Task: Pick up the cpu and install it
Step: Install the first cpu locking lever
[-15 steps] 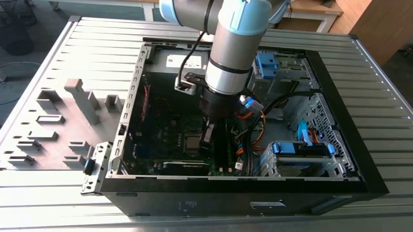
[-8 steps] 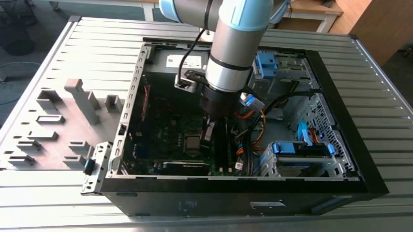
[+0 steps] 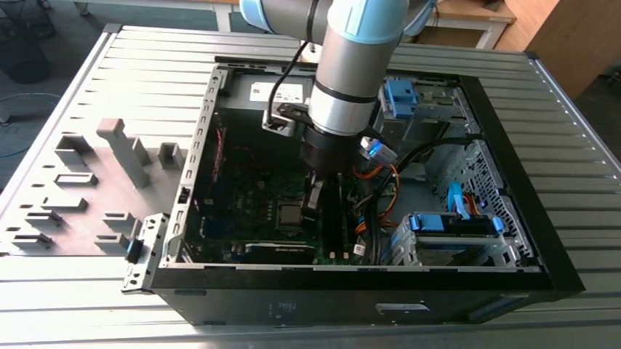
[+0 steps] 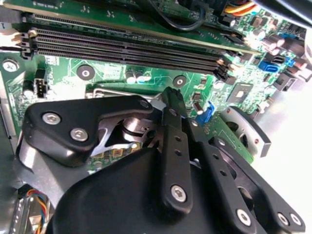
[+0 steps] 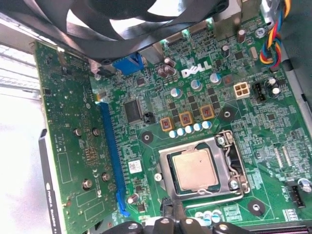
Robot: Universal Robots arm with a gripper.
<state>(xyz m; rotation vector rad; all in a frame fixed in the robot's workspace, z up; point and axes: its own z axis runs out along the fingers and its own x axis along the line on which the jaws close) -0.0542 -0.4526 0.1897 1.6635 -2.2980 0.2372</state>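
Jaws are shut on nothing. The arm [image 3: 345, 73] reaches vertically down into the PC case [image 3: 505, 182], frame centre. The cpu [image 5: 196, 168] sits in its socket frame [image 5: 229, 168] directly below.

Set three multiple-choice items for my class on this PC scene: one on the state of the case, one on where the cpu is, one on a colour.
1. The PC case is:
A. upright and closed
B. lying with its open side up
C. wrapped in foil

2. The cpu is:
A. lying loose outside the case
B. leaning against a memory stick
C. flat inside the metal socket frame on the motherboard

3. The long slot beside the upright card is:
A. blue
B. red
C. white

Answers:
1 B: in the exterior view the case's inside shows from above.
2 C: in the first wrist view the frame surrounds the cpu.
3 A: the slot's strip along the card is plainly blue.
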